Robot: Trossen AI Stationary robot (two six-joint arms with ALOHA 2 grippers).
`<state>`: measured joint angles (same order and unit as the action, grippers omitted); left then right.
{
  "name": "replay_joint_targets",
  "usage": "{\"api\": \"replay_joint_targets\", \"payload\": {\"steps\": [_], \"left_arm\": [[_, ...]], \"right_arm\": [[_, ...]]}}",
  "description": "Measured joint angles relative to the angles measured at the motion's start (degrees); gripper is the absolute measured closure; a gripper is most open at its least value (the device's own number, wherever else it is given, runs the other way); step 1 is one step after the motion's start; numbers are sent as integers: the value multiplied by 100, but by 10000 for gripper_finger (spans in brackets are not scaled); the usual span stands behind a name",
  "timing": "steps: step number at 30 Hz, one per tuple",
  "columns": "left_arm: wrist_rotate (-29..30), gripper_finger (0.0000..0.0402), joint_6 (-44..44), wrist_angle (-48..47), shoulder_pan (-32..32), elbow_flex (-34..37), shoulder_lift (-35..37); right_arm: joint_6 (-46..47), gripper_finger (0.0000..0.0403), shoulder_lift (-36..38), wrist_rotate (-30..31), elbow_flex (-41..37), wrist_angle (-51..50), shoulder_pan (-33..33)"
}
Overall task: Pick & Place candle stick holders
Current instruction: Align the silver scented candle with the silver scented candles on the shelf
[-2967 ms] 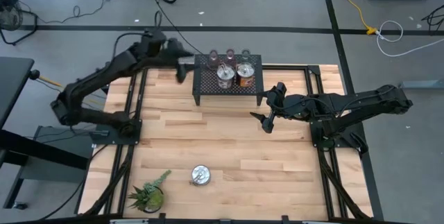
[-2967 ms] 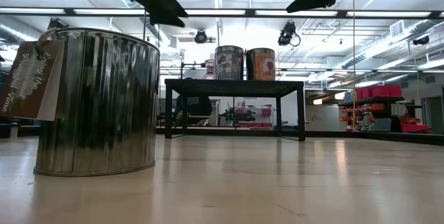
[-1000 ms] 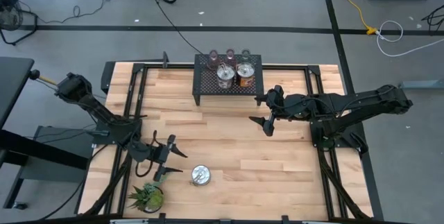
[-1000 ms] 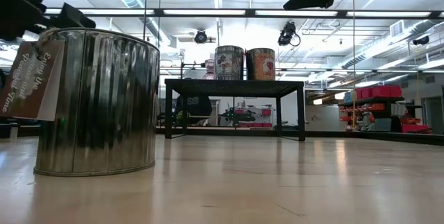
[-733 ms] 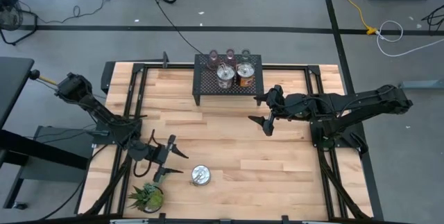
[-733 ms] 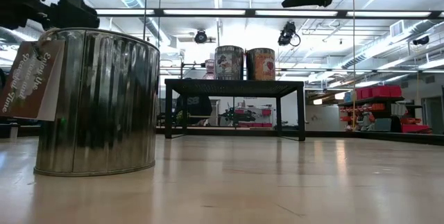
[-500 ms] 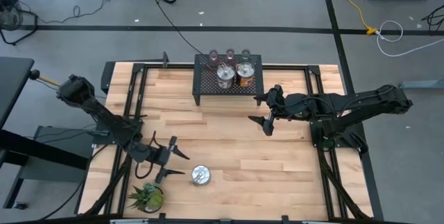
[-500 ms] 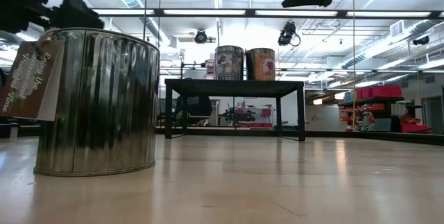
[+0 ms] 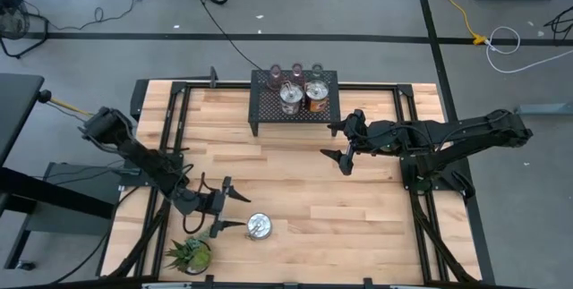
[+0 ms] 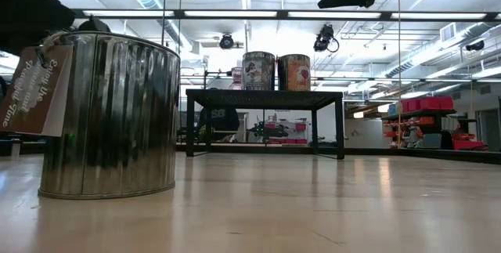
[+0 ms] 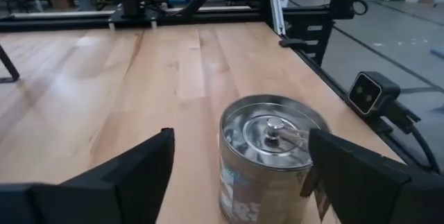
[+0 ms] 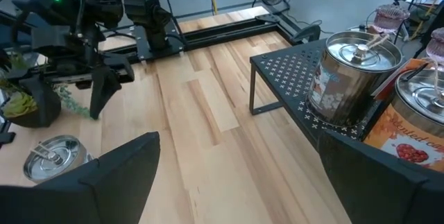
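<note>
A round shiny silvery candle stick holder (image 9: 260,226) with a paper tag stands on its base on the table near the front edge; it fills the left of the low view (image 10: 109,116). My left gripper (image 9: 229,208) is open just to its left, low over the table, its fingers (image 11: 139,172) spread short of the holder (image 11: 274,151). Two metal holders, one silvery (image 12: 350,71) and one coppery (image 12: 416,123), and pinkish cups (image 9: 295,72) stand on the black mesh rack (image 9: 294,101). My right gripper (image 9: 340,146) hangs open above the table, right of the rack.
A spiky green potted plant (image 9: 190,253) stands at the front left corner, close beside my left gripper. Bare wood lies between the rack and the front edge. Black frame rails (image 9: 421,191) run along both sides of the table.
My left gripper has sunk lower and moved a long way toward the table's near edge, closer to the silvery holder by the plant. The holder has not moved. My right arm has kept still.
</note>
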<state>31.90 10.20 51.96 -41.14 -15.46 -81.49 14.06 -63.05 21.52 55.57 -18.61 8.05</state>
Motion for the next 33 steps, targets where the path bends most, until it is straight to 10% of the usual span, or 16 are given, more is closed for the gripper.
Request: {"api": "replay_joint_targets", "payload": {"steps": [8,33], "left_arm": [[-54,5,367,16,-91,0,-33],[77,2,375,893,-223,-687,-1791]], "right_arm": [[0,14,0,0,0,0,0],[0,14,0,0,0,4,-2]]}}
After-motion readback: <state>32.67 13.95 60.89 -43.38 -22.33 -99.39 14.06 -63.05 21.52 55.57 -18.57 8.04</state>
